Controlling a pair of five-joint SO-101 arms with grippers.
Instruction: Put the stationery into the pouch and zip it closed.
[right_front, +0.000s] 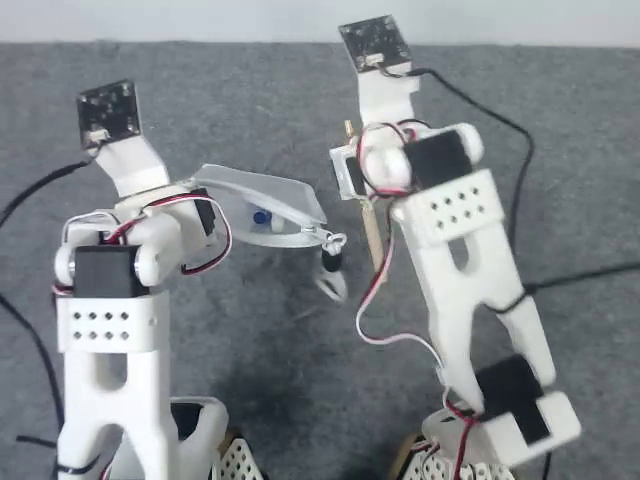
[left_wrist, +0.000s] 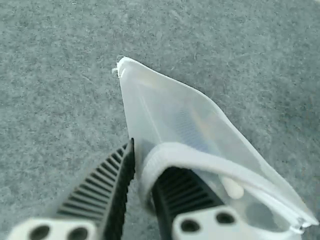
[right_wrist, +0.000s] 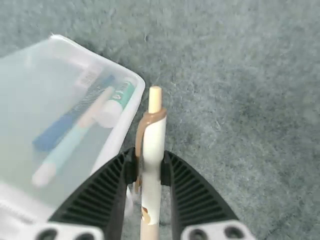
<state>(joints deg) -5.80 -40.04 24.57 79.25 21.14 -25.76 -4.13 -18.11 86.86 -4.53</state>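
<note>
High view: pouch (right_front: 270, 205) held up off desk (right_front: 560, 150) by left end effector (right_front: 203, 212). Pen (right_front: 375, 235) pinched near-upright in right end effector (right_front: 362, 195), just beside pouch, not yet in.

Left wrist view: clamped on pouch rim only. Thin grip, so could slip or fold if pen shoves the wall.

Right wrist view: shut on pen mid-barrel, beside pouch corner, w/ other pens (right_wrist: 75, 125) already inside. Could miss the opening & jab the edge, or drop pen on desk if let go early.
</note>
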